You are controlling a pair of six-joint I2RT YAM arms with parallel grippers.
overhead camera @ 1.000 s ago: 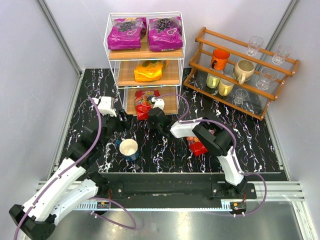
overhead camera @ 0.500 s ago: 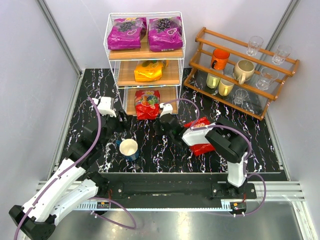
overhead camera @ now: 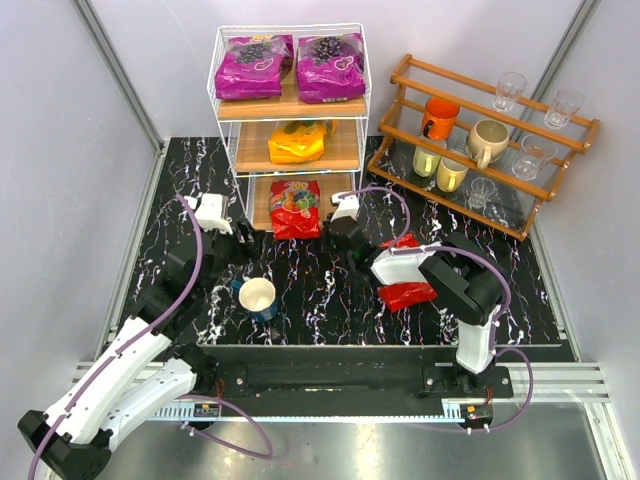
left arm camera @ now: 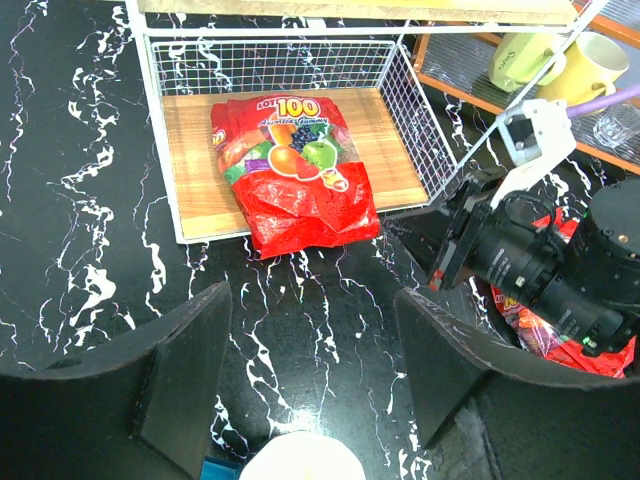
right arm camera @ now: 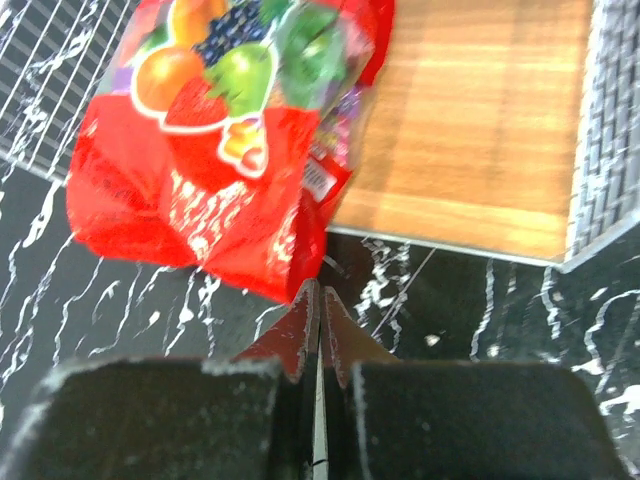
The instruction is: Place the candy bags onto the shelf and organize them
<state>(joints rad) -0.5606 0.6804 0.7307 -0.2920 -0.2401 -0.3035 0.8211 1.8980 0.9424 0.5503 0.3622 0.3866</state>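
The shelf point(overhead camera: 225, 110) holds two purple candy bags point(overhead camera: 250, 68) point(overhead camera: 331, 66) on the top tier and an orange bag point(overhead camera: 297, 142) on the middle tier. A red bag point(overhead camera: 295, 207) lies on the bottom tier and hangs over its front edge; it also shows in the left wrist view point(left arm camera: 295, 170) and the right wrist view point(right arm camera: 215, 130). A second red bag point(overhead camera: 408, 292) lies on the table under my right arm. My right gripper point(overhead camera: 332, 232) point(right arm camera: 320, 295) is shut and empty, just off the first red bag's lower right corner. My left gripper point(overhead camera: 237, 245) point(left arm camera: 315, 345) is open and empty.
A white-and-blue cup point(overhead camera: 257, 298) stands on the table just below my left gripper point(left arm camera: 300, 462). A brown stepped rack point(overhead camera: 480, 190) with mugs and glasses stands at the right. The bottom tier's board point(right arm camera: 470, 130) is bare to the right of the red bag.
My right gripper has drawn back and to the right, away from the red bag on the bottom tier, which now lies flatter. The second red bag has come more fully into view. The left arm has not moved.
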